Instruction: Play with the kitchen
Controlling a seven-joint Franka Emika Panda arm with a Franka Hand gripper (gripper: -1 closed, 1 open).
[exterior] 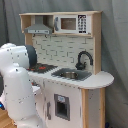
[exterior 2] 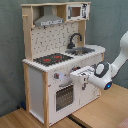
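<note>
The kitchen (exterior: 95,82) (exterior 2: 37,82) is a tall light-wood and white toy with a black-red stovetop (exterior 2: 52,59), a black faucet (exterior: 83,58) over a sink (exterior: 70,75), a grey hood (exterior 2: 50,21) and a small microwave (exterior: 70,23). In the second exterior view my gripper (exterior 2: 79,79) is pressed up against the kitchen's front panel, at the right-hand knob and above the windowed oven door (exterior 2: 64,97). In the first exterior view my own white arm (exterior: 17,85) hides the gripper.
Grey curtain (exterior: 115,50) hangs behind the kitchen in both exterior views. The kitchen stands on a wooden surface (exterior 2: 100,112). My arm's bulky links fill the first exterior view's left and reach in from the second exterior view's right.
</note>
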